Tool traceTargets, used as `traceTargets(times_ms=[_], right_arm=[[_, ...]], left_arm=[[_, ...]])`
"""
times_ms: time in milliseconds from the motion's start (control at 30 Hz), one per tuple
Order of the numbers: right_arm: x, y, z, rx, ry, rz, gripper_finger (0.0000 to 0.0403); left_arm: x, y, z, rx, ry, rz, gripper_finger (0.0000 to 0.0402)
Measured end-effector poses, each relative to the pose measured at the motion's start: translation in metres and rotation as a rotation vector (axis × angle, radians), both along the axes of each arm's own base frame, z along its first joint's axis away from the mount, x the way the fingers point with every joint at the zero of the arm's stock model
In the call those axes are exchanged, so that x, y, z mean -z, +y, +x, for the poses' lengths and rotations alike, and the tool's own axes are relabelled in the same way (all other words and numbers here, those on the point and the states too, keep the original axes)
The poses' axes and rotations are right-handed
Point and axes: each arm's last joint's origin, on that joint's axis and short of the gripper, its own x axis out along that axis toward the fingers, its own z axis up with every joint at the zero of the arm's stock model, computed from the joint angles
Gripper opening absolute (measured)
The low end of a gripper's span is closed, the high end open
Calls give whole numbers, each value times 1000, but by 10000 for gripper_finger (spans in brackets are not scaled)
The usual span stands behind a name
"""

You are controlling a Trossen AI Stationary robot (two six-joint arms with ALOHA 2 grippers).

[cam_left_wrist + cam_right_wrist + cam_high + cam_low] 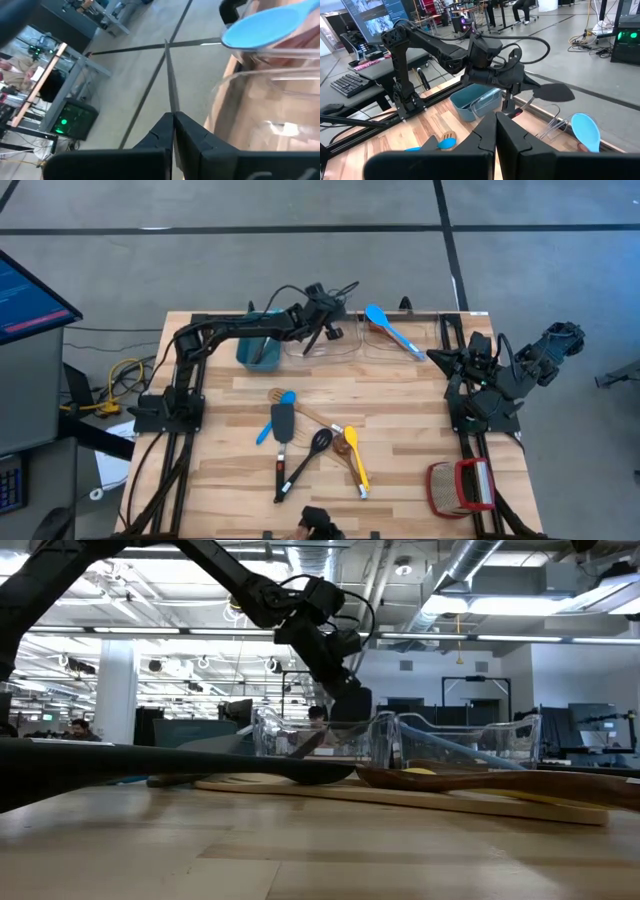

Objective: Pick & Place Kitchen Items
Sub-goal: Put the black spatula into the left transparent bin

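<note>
Nearest me on the counter (420, 480) a cluster of utensils lies unsorted — a solid black turner (282, 442), a black slotted spoon (308, 458), a yellow silicone spoon (355, 456), a wooden spoon (343, 450) beside it, a blue-headed spoon (274, 416) and a slotted wooden spoon (290, 404) — so I judge most of the picking is left to do. The red-and-tan basket (460, 486) sits at the near right corner, apart from them. Farther back, a blue silicone spoon (388, 326) lies across the right-hand clear bin (385, 343), which I count as placed, with something wooden-looking under it that I cannot make out. My left gripper (329, 323) hangs above the other clear bin (320, 343), just beside the teal bin (258, 350); its fingers are pinched tight on the thin handle of a black spatula (551, 91), blade out past the counter's far edge — mid-delivery, by my reading. The right gripper (438, 357) waits at the right edge, fingers pressed together on nothing.
</note>
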Motion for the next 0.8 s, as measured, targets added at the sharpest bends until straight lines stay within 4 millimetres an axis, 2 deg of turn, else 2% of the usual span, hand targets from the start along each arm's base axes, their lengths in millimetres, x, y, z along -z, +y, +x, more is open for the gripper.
traceTargets(times_ms=[133,500,700,800], right_arm=[[0,0,0,0,0,0,0],[0,0,0,0,1,-1,0],[0,0,0,0,4,-3,0],[0,0,0,-1,4,-3,0]], left_arm=[[-11,-1,-3,-4,-20,11,1],[-65,-10,-20,-9,-164,42,1],[-60,-11,-16,119,-247,-89,1],[-54,-15,-15,146,-211,-131,1]])
